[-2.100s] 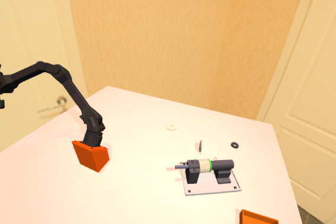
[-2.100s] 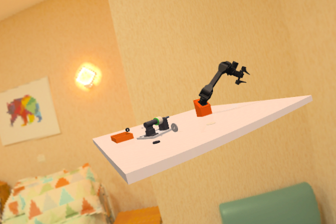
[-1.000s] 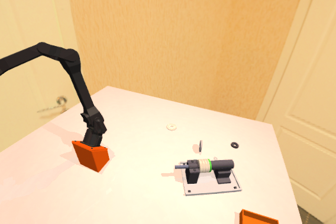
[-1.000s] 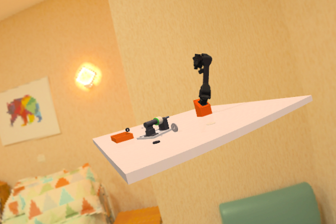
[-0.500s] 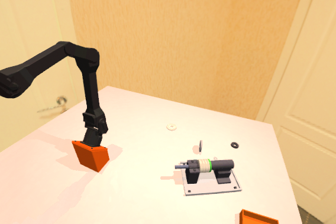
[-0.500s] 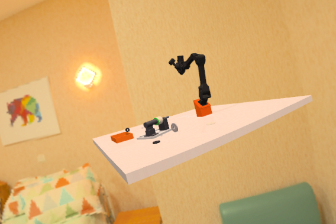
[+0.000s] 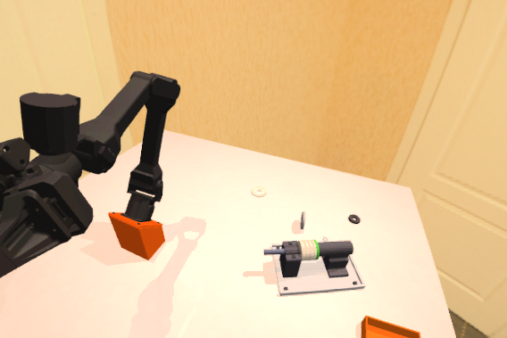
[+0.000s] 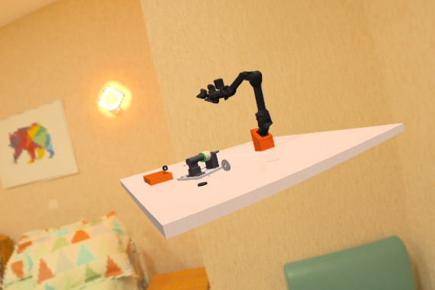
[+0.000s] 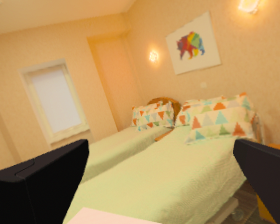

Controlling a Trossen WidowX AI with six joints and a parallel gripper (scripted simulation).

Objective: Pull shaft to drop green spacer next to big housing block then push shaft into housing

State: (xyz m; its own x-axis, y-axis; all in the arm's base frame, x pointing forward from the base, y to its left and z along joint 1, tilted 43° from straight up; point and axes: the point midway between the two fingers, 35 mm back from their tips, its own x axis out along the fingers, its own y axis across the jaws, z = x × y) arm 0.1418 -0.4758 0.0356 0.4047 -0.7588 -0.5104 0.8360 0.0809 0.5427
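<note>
The green spacer (image 7: 317, 249) (image 8: 204, 157) hangs on the shaft, against the dark cylindrical housing (image 7: 336, 248) (image 8: 194, 161). Several cream spacers (image 7: 308, 250) (image 8: 207, 155) sit beside it, up to the black support block (image 7: 291, 261) (image 8: 211, 161). The grey-blue shaft (image 7: 273, 251) sticks out past that block, on the side facing the arm. My gripper (image 8: 204, 98) (image 9: 162, 146) is open and empty, raised high above the table and well away from the shaft. In the wrist view, the fingers stand wide apart, with beds and a wall beyond them.
The fixture stands on a grey base plate (image 7: 323, 289). Around it are an upright grey disc (image 7: 303, 220) (image 8: 226, 164), a flat black ring (image 7: 351, 219) (image 8: 202, 184) and a cream ring (image 7: 254, 192) (image 8: 273, 160). An orange tray (image 8: 158, 178) lies beyond the housing end.
</note>
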